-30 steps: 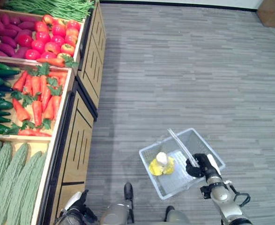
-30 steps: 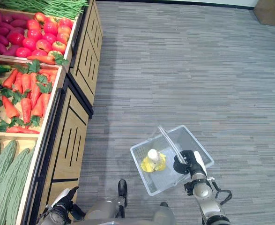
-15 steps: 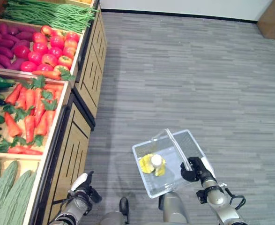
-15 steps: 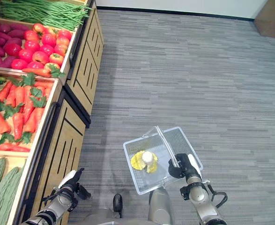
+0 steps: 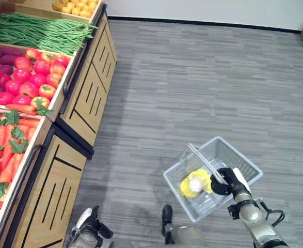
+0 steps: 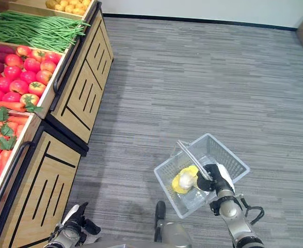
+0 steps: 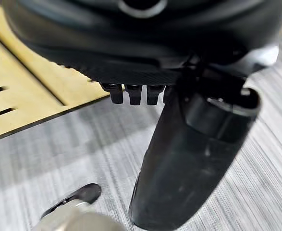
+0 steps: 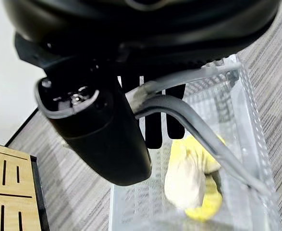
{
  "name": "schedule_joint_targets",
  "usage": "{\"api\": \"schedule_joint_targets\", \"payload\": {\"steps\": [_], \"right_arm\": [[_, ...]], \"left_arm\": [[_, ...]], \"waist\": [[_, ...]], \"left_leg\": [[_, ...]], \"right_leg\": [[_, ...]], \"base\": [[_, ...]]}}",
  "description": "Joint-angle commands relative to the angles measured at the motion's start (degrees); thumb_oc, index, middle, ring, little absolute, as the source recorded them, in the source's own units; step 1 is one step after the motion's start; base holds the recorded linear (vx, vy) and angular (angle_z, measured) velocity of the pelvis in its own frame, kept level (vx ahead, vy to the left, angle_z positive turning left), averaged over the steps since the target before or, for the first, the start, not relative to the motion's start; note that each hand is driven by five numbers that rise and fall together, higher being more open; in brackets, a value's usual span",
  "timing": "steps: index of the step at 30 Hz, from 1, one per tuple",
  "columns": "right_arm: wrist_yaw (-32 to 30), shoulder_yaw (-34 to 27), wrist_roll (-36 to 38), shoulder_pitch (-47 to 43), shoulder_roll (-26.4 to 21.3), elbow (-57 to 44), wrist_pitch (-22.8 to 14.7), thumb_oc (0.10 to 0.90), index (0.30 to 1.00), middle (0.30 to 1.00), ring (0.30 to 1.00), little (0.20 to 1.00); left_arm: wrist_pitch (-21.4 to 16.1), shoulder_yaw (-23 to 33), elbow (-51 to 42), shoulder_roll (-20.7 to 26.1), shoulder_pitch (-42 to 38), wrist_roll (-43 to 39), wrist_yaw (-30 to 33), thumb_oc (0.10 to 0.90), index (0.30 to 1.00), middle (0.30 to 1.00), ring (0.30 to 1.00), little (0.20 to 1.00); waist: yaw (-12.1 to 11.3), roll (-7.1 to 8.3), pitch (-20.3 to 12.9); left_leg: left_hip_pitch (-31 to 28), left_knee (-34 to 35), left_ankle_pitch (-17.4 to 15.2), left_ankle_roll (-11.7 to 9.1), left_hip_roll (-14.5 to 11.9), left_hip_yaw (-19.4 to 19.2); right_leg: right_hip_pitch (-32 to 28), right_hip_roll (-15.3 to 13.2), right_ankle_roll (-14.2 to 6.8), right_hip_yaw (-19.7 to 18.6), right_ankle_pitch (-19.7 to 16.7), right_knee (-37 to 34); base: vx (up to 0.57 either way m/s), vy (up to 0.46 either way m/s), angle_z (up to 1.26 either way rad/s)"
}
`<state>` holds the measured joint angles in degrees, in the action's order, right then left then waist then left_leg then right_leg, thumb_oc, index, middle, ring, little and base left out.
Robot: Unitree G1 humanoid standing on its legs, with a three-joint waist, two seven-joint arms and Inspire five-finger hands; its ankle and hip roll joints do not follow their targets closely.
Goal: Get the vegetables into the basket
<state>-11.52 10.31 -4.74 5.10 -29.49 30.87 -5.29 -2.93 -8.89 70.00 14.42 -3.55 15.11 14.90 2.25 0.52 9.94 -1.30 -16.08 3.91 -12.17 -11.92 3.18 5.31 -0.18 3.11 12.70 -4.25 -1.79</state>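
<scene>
A: Our right hand (image 5: 228, 181) grips the handle of the basket (image 5: 244, 166); a yellow vegetable (image 5: 194, 183) lies inside. Left hand (image 5: 87, 227) hangs low, relaxed, empty.

B: Carrying step, we judge. Next, reach the carrots (image 5: 1, 155).

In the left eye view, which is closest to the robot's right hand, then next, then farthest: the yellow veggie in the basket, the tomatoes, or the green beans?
From the right hand, which grips the basket handle:
1. Yellow vegetable, inside the basket just to the hand's left.
2. Tomatoes, in a crate on the stand, far left.
3. Green beans, in the crate beyond the tomatoes, farthest.
</scene>
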Motion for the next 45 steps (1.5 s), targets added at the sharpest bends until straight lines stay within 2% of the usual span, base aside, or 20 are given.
{"api": "schedule_joint_targets", "payload": {"steps": [1, 2, 3, 4, 6, 7, 11, 14, 17, 20, 23, 29, 30, 33, 36, 37, 39, 40, 43, 45], "right_arm": [[-3.9, -4.6, -1.2, -0.1, -0.9, -8.0, -6.3, 0.4, 0.3, 0.3, 0.3, 0.3], [-4.4, -5.3, -1.3, 0.2, -0.9, -8.2, -6.4, 0.4, 0.3, 0.3, 0.3, 0.3], [-4.4, -5.3, -1.3, 0.2, -0.9, -8.2, -6.4, 0.4, 0.3, 0.3, 0.3, 0.3], [-4.7, -5.6, -1.6, 0.4, -1.0, -8.4, -6.3, 0.4, 0.3, 0.3, 0.3, 0.3], [-5.1, -5.5, -2.9, 0.4, -0.7, -7.8, -5.7, 0.4, 0.3, 0.3, 0.3, 0.3], [-5.1, -5.5, -2.9, 0.4, -0.6, -7.8, -5.7, 0.4, 0.3, 0.3, 0.3, 0.3], [-4.2, -5.3, -4.3, 0.3, 0.5, -8.1, -4.7, 0.4, 0.3, 0.3, 0.3, 0.3], [-4.0, -5.0, -4.1, -1.0, 1.5, -7.6, -4.5, 0.4, 0.3, 0.3, 0.3, 0.3], [-3.9, -3.6, -2.7, -4.0, 3.3, -5.6, -4.2, 0.4, 0.3, 0.3, 0.3, 0.3], [-3.3, -2.7, -2.6, -5.2, 3.4, -5.6, -4.1, 0.4, 0.3, 0.3, 0.3, 0.3], [-3.1, -2.7, -2.6, -5.1, 3.2, -6.4, -4.1, 0.4, 0.3, 0.3, 0.3, 0.3], [-3.4, -2.6, -2.7, -5.5, 3.0, -6.9, -4.2, 0.4, 0.3, 0.3, 0.3, 0.3], [-3.5, -2.3, -2.9, -6.0, 2.9, -7.3, -4.1, 0.4, 0.3, 0.3, 0.3, 0.3], [-3.0, -1.9, -3.6, -6.3, 2.7, -8.1, -4.0, 0.4, 0.3, 0.3, 0.3, 0.3], [-2.3, -1.4, -3.4, -6.3, 2.7, -7.4, -4.0, 0.4, 0.3, 0.3, 0.3, 0.3], [-1.9, -1.1, -3.2, -6.3, 2.1, -7.4, -4.2, 0.4, 0.3, 0.3, 0.3, 0.3], [-1.8, -1.1, -3.0, -6.1, 1.5, -7.5, -4.3, 0.4, 0.3, 0.3, 0.3, 0.3], [-1.9, -1.2, -2.9, -6.3, 0.3, -7.8, -4.6, 0.4, 0.3, 0.3, 0.3, 0.3], [-2.4, -1.2, -2.7, -6.8, -0.7, -6.8, -4.7, 0.4, 0.3, 0.3, 0.3, 0.3], [-2.9, -1.9, -2.6, -6.4, -1.5, -6.8, -4.7, 0.4, 0.3, 0.3, 0.3, 0.3]], "left_arm": [[-0.2, -2.3, -2.0, 4.1, -0.2, -0.7, 2.2, 0.9, 1.0, 1.0, 1.0, 1.0], [-0.2, -2.5, -1.9, 3.8, -0.1, -0.5, 2.0, 0.9, 1.0, 1.0, 1.0, 1.0], [-0.2, -2.5, -1.9, 3.8, -0.1, -0.5, 2.1, 0.9, 1.0, 1.0, 1.0, 1.0], [-0.2, -2.7, -1.9, 3.6, 0.1, -0.2, 1.9, 0.9, 1.0, 1.0, 1.0, 1.0], [0.0, -3.6, -1.7, 3.6, 1.7, 2.0, 0.6, 0.9, 1.0, 1.0, 1.0, 1.0], [0.0, -3.6, -1.7, 3.7, 1.8, 2.0, 0.6, 0.9, 1.0, 1.0, 1.0, 1.0], [0.3, -4.6, -2.1, 4.3, 3.3, 4.8, -0.8, 0.9, 1.0, 1.0, 1.0, 1.0], [0.3, -4.6, -2.3, 5.1, 3.4, 5.0, -1.0, 0.9, 1.0, 1.0, 1.0, 1.0], [0.4, -2.4, -2.4, 6.6, 2.7, 1.6, -0.6, 0.9, 1.0, 1.0, 1.0, 1.0], [0.7, -1.7, -2.9, 7.3, 2.8, 1.0, -0.5, 0.9, 1.0, 1.0, 1.0, 1.0], [0.7, -1.7, -2.9, 7.2, 2.8, 0.5, -0.6, 0.9, 1.0, 1.0, 1.0, 1.0], [0.3, -2.4, -2.2, 6.6, 2.5, 0.8, -0.7, 0.9, 1.0, 1.0, 1.0, 1.0], [0.3, -2.2, -1.7, 6.3, 2.0, 0.5, -0.5, 0.9, 1.0, 1.0, 1.0, 1.0], [0.3, -1.9, -0.8, 6.2, 1.2, 0.2, -0.4, 0.9, 1.0, 1.0, 1.0, 1.0], [0.4, -1.6, -0.2, 6.0, 1.7, -0.1, -0.3, 0.9, 1.0, 1.0, 1.0, 1.0], [0.5, -1.3, -0.3, 5.8, 2.1, -0.9, -0.4, 0.9, 1.0, 1.0, 1.0, 1.0], [0.4, -1.4, -0.4, 5.6, 2.5, -1.1, -0.5, 0.9, 1.0, 1.0, 1.0, 1.0], [0.3, -2.1, -1.1, 5.4, 2.7, -0.9, -0.5, 0.9, 1.0, 1.0, 1.0, 1.0], [0.1, -2.9, -2.3, 5.2, 2.9, -1.1, -0.4, 0.9, 1.0, 1.0, 1.0, 1.0], [0.1, -3.5, -2.5, 4.7, 2.9, -0.8, -0.6, 0.9, 1.0, 1.0, 1.0, 1.0]], "waist": [[-1.4, 1.95, 0.3], [-1.8, 2.06, 0.7], [-1.8, 2.1, 0.7], [-2.1, 1.81, 0.8], [-3.9, 0.88, 0.7], [-3.9, 0.91, 0.7], [-4.4, 1.73, -0.5], [-4.9, 3.05, -0.2], [-6.4, 4.83, -0.2], [-6.4, 4.47, 0.7], [-5.2, 3.32, 1.3], [-3.7, 2.88, 2.3], [-3.0, 3.03, 2.7], [-2.1, 3.74, 2.4], [-2.7, 4.37, 1.4], [-2.9, 4.11, 0.6], [-2.9, 3.74, 0.3], [-3.2, 3.45, 0.0], [-3.5, 2.91, 0.0], [-3.1, 2.64, 0.2]], "left_leg": [[3.5, 5.3, 0.2, 6.8, 4.0, -6.6], [7.5, 9.0, -1.8, 7.4, 4.7, -8.7], [7.5, 9.0, -1.9, 7.5, 4.7, -8.7], [9.9, 11.2, -0.6, 7.4, 4.6, -10.3], [13.7, 17.0, 6.5, 6.1, 2.3, -13.6], [13.6, 17.0, 6.5, 6.1, 2.3, -13.6], [12.6, 15.2, 3.3, 8.2, 4.4, -15.6], [12.7, 12.0, 0.4, 9.9, 6.0, -16.1], [12.7, 9.0, -3.7, 12.3, 8.6, -15.2], [9.7, 10.3, -5.4, 14.6, 10.2, -14.0], [7.3, 12.3, -5.4, 14.9, 10.4, -12.1], [4.2, 13.5, -6.8, 13.5, 10.2, -9.1], [2.9, 12.5, -8.3, 12.4, 10.0, -6.8], [1.2, 10.6, -10.8, 10.9, 9.4, -2.3], [0.0, 10.5, -10.5, 9.8, 8.4, -0.3], [-0.6, 10.8, -8.6, 8.8, 6.4, 1.6], [-0.5, 11.1, -7.4, 8.2, 5.4, 3.0], [0.0, 11.9, -4.8, 7.3, 3.7, 4.2], [1.2, 12.7, -2.5, 6.5, 2.0, 4.1], [2.4, 13.3, -0.9, 6.4, 0.6, 1.1]], "right_leg": [[0.1, -5.6, -8.9, -0.4, 2.7, 4.9], [-1.0, -6.9, -9.5, 0.8, 3.1, 4.2], [-1.0, -7.0, -9.5, 0.8, 3.2, 4.2], [-1.8, -7.4, -9.8, 1.3, 3.5, 3.7], [-6.0, -7.3, -10.1, 1.5, 5.0, 3.3], [-6.0, -7.3, -10.1, 1.5, 5.0, 3.3], [-7.2, -9.9, -11.4, 0.9, 6.0, 5.9], [-6.7, -11.8, -12.5, -0.4, 4.1, 8.2], [-5.6, -13.7, -13.9, -2.0, -1.1, 12.1], [-0.7, -12.3, -13.7, -3.3, -3.5, 24.1], [4.7, -9.6, -12.5, -5.2, -2.2, 24.5], [7.2, -10.8, -12.6, -6.6, -1.2, 13.7], [8.4, -12.4, -13.6, -10.0, -3.8, 8.3], [9.5, -14.1, -15.3, -14.6, -7.0, 4.3], [7.5, -12.6, -14.8, -12.5, -4.7, 5.5], [6.7, -10.6, -13.8, -11.5, -3.4, 6.2], [5.9, -9.7, -13.1, -10.1, -2.6, 6.1], [5.3, -8.4, -12.2, -8.1, -1.4, 6.2], [4.7, -7.8, -11.4, -5.8, -0.1, 6.3], [3.7, -7.8, -10.9, -3.7, 0.6, 5.7]], "base": [[0.11, 0.028, 0.94], [0.08, 0.033, 0.99], [0.1, 0.067, 0.97], [0.16, 0.131, 0.46], [0.41, 0.3, 0.46], [0.35, 0.263, 0.01], [0.23, 0.264, -0.38], [0.18, 0.255, -0.07], [0.27, 0.312, 0.12], [0.23, 0.262, 0.13], [0.18, 0.102, 0.26], [0.22, -0.081, 0.57], [0.29, -0.2, 0.66], [0.43, -0.33, 0.78], [0.29, -0.321, 1.12], [0.33, -0.468, 0.47], [0.19, -0.344, 0.41], [0.09, -0.236, 0.58], [0.08, -0.265, 0.44], [0.03, -0.163, 0.58]]}}
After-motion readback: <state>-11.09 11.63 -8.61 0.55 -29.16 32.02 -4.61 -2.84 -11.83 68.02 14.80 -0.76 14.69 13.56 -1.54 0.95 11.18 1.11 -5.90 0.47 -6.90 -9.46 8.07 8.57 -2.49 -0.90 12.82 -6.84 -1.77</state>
